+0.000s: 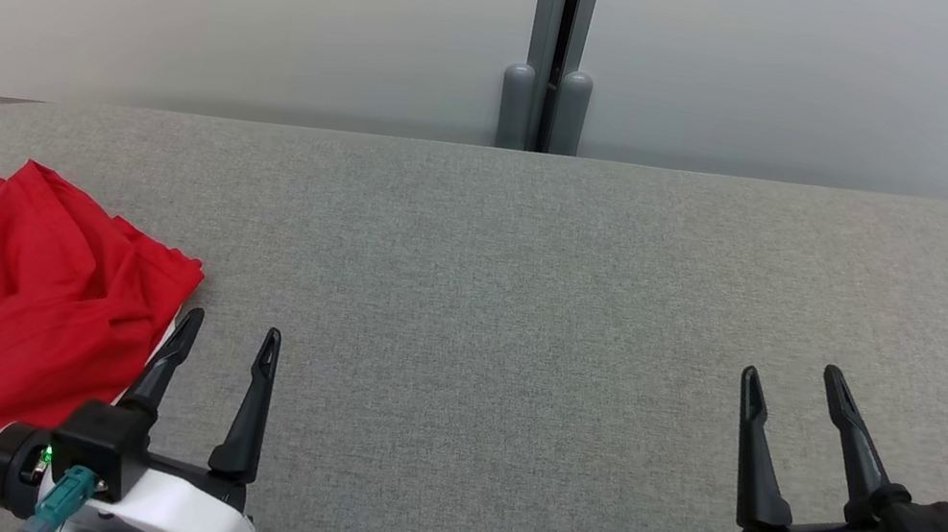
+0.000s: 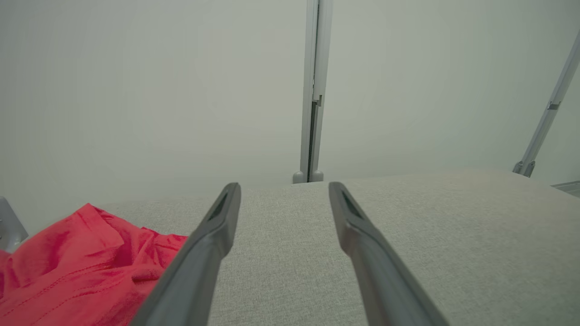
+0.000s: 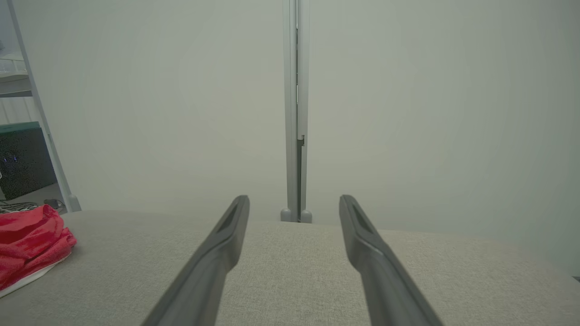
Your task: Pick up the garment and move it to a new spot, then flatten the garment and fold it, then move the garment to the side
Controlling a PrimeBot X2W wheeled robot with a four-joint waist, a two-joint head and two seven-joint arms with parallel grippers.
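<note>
Red garment [image 1: 19, 303] beside left end effector [image 1: 233, 323] | right end effector [image 1: 792, 371] apart | both spread, empty

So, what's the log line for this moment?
stage: pre-pickup | crumpled red-and-white cloth garment: lying on grey fabric table | left gripper: open, beside it | right gripper: open

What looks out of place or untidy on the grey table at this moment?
The red and white garment lies crumpled in a heap at the left end of the table, beside the open left gripper. Nothing else stands out.
</note>
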